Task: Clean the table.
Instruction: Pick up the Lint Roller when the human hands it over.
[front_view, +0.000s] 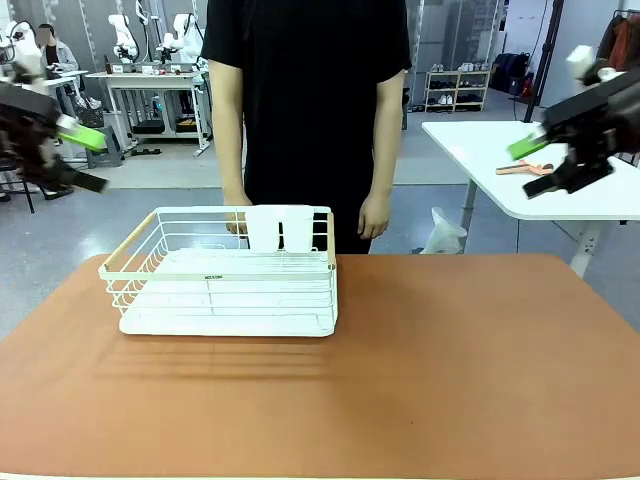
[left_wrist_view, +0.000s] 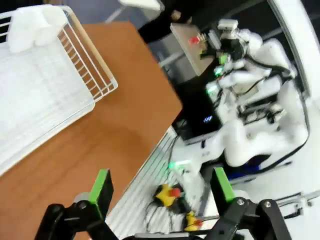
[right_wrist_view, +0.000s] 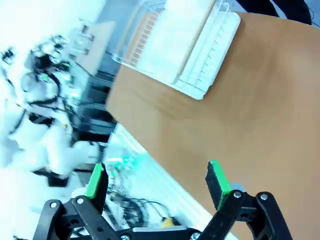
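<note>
table (front_view: 450, 380) spans the foreground with a rack (front_view: 230, 290) on its far left, left gripper (front_view: 88, 158) and right gripper (front_view: 540, 165) raised, open, empty; a careless descent could clip rack or person's hand (front_view: 372, 215).

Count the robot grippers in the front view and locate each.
2. The left gripper hangs raised at far left, left of the white wire rack; the right gripper hangs raised at far right, before the white-topped table. Both open.

Front view across the table (front_view: 450, 380) toward the person (front_view: 305, 100); wrist views from high above (rack (left_wrist_view: 45, 95) and table shared).
</note>
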